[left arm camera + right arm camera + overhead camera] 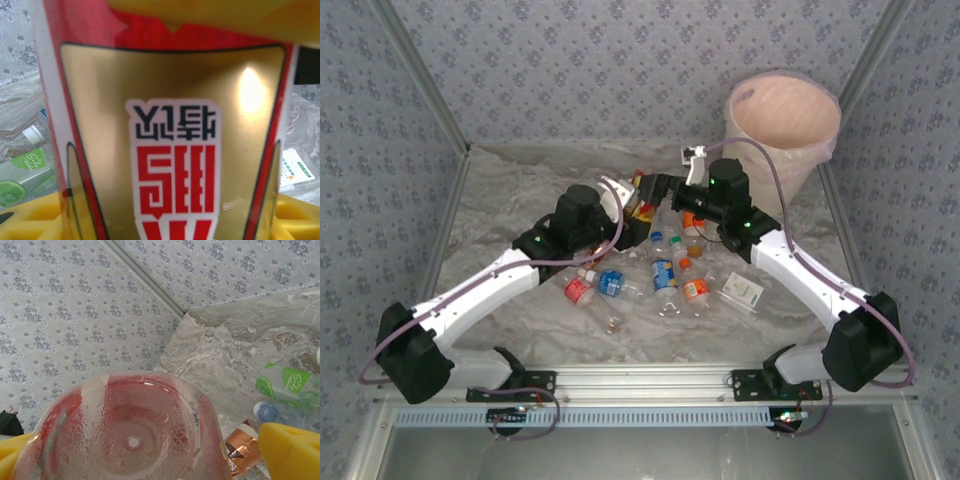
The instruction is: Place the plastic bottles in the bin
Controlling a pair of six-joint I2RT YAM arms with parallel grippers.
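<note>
A clear bottle with a red and gold label [170,125] stands between the yellow pads [30,220] of my left gripper [170,222], which is shut on it. In the top view this bottle [642,204] is held at mid-table by the left gripper [637,199]. My right gripper [659,186] meets it from the right. Its fingers straddle the bottle's base [130,435], and a gap shows beside the right pad [290,450], so it is open. Several more bottles [663,274] lie below. The cream bin [782,120] stands at the back right.
A green-labelled bottle [287,385] and a copper-coloured object [242,450] lie under the right gripper. A white flat packet [744,291] rests right of the bottle pile. Patterned walls close in the marble table [520,190] on three sides.
</note>
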